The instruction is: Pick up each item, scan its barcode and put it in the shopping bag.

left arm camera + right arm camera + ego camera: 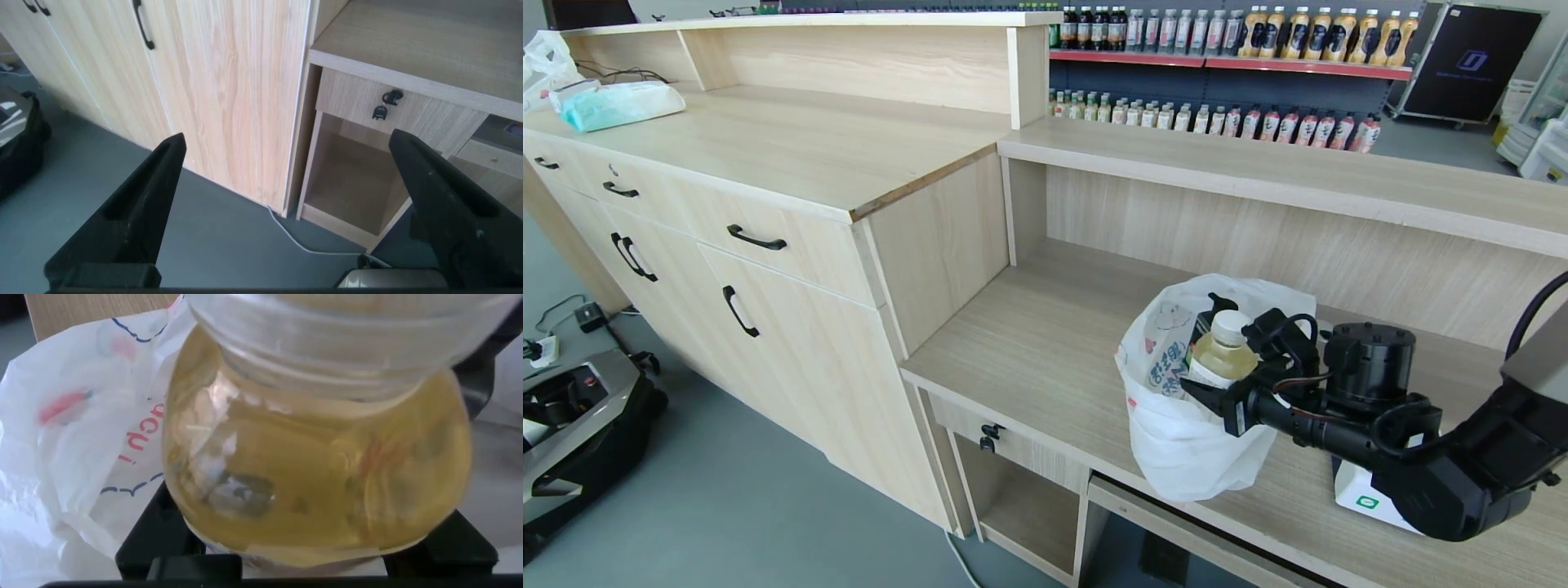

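Checkout table (1029,343) carries the white shopping bag (1176,441), mouth open. My right tool (1241,371) is letting go of the bottle (1223,351), upright in the bag mouth, I'd judge. Dark item (1217,309) already inside could crowd it. White box (1364,498) sits beside. Left tool (286,212) spread wide, empty, near the cabinet (237,82).

Bottle (1223,351) in bag (1176,441) on counter (1029,343)
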`<state>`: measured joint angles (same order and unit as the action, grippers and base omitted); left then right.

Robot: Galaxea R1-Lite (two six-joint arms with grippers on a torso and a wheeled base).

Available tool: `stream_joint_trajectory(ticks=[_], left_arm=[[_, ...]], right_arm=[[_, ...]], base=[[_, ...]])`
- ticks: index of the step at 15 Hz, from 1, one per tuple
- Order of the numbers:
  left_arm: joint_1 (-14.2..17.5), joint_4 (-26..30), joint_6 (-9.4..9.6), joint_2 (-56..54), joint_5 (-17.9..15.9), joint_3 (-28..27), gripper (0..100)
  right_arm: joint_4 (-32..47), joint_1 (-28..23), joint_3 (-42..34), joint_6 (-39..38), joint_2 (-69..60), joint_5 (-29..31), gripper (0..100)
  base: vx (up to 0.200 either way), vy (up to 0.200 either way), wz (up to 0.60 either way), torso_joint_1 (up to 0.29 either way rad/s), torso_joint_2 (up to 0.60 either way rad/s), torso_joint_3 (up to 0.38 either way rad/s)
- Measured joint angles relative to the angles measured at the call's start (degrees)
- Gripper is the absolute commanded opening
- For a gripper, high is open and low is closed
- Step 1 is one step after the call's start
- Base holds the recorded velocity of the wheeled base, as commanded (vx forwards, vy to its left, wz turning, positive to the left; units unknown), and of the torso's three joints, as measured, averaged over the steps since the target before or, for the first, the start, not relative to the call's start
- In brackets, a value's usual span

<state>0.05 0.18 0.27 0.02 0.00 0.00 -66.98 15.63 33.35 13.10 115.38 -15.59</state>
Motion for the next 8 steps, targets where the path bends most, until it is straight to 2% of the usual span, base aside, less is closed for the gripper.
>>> stream_joint_trajectory(ticks=[1,8], left_arm=[[0.0,0.0,-0.02,0.0,0.0,0.0,100],[0.0,0.0,0.0,0.0,0.0,0.0,100]], right_arm=[[0.2,0.0,0.0,0.0,0.1,0.0,100],[4.1,0.0,0.8,-1.1,-3.9,-0.1,100]], base=[[0.0,0.0,0.0,0.0,0.0,0.0],[0.0,0.0,0.0,0.0,0.0,0.0]])
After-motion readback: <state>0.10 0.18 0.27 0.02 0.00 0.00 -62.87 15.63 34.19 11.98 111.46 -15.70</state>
